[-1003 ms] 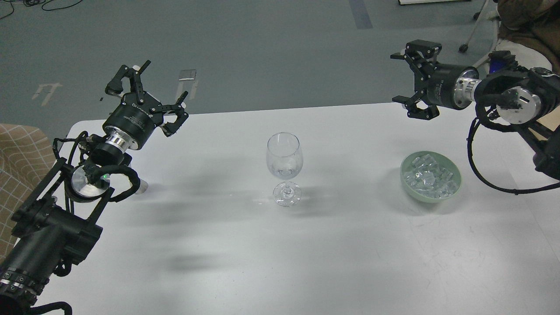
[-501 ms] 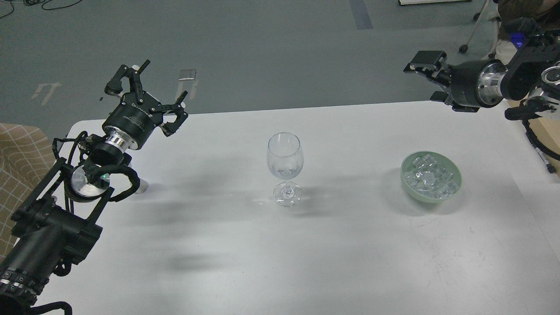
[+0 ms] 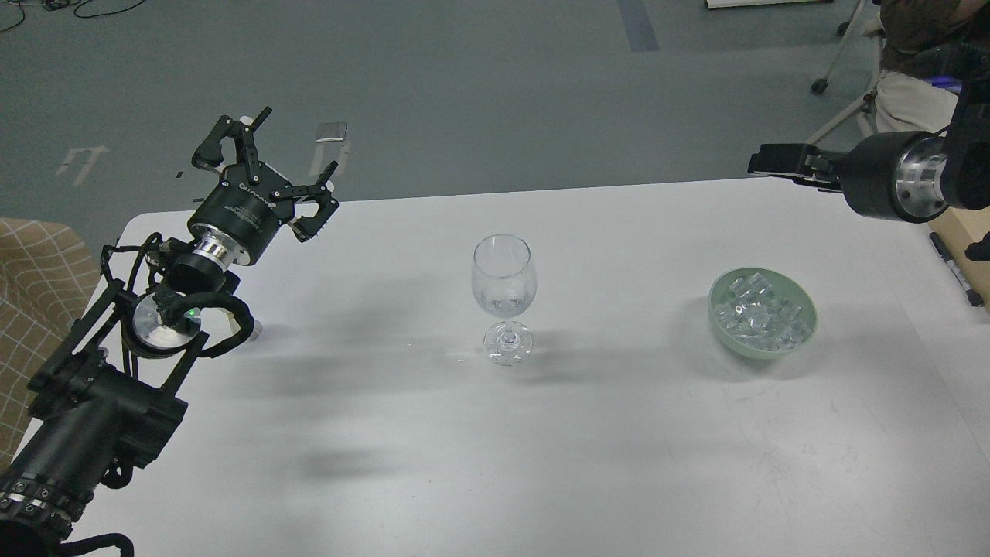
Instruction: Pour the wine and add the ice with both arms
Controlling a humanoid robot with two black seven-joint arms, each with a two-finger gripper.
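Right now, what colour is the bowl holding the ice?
Pale green bowl, filled with clear ice; seen in the head view.

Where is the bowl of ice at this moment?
In the head view, the green bowl of ice stands on the table's right side, right of the wine glass.

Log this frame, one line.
left pincer open, empty | right pincer edge-on, state unclear | wine glass upright | ice in bowl

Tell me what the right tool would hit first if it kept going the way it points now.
Probably nothing. The right tool points left along the table's far edge, seemingly above the surface. The ice bowl and the wine glass sit nearer me, off that line, though depth is uncertain.
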